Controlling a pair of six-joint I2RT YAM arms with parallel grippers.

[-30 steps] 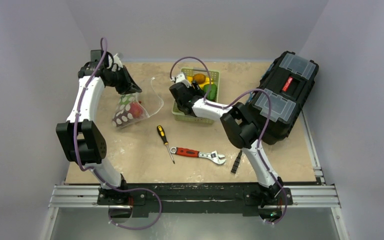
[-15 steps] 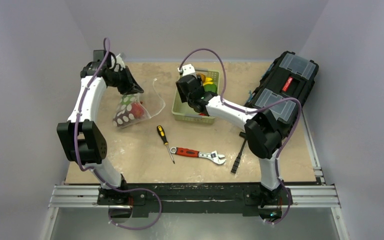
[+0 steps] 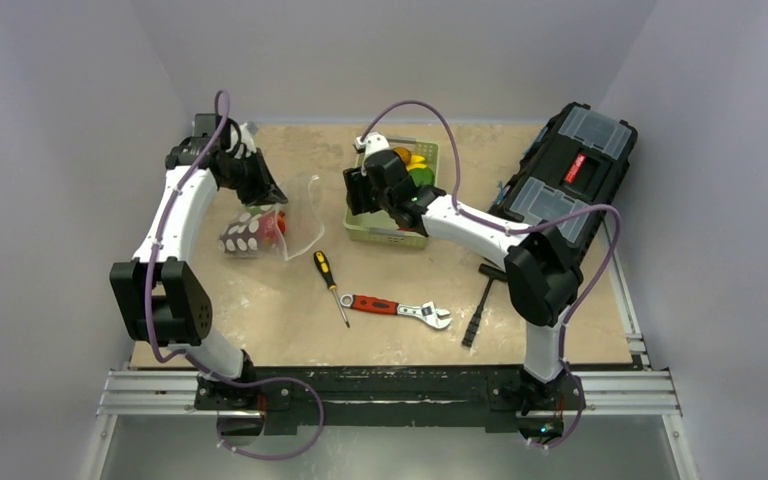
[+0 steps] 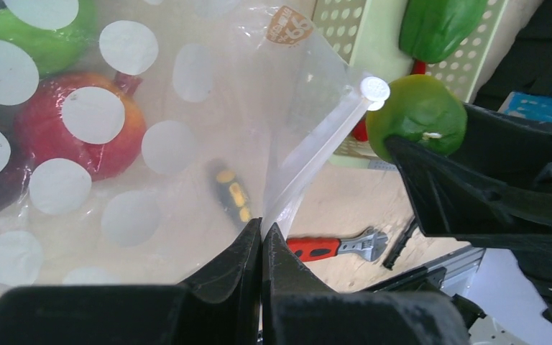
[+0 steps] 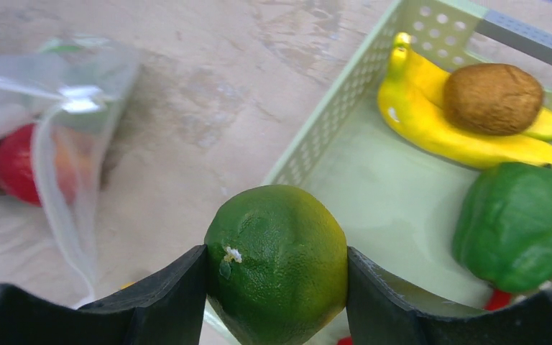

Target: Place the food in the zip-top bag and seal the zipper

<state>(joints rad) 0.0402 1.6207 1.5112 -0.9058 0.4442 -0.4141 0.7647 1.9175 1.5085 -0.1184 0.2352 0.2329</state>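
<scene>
The clear dotted zip-top bag point(image 3: 256, 228) lies at the back left with a red apple point(image 4: 86, 133) and a green fruit point(image 4: 29, 29) inside. My left gripper point(image 4: 261, 230) is shut on the bag's mouth edge, and the pale zipper point(image 4: 323, 144) runs up from the fingertips. My right gripper point(image 5: 277, 262) is shut on a green lime point(image 5: 277, 259), held above the left rim of the pale green basket point(image 5: 345, 108). The lime also shows in the left wrist view point(image 4: 417, 115), just right of the bag mouth. The bag shows in the right wrist view point(image 5: 57, 108).
The basket point(image 3: 380, 232) holds a banana point(image 5: 460, 129), a brown kiwi point(image 5: 492, 97) and a green pepper point(image 5: 521, 223). A screwdriver point(image 3: 328, 280) and a red-handled wrench point(image 3: 400, 308) lie in front. A black toolbox point(image 3: 560, 195) stands at the right.
My right gripper has risen out of the basket with the lime and swung left toward the bag. My left gripper has shifted, and the bag has moved slightly toward the front.
</scene>
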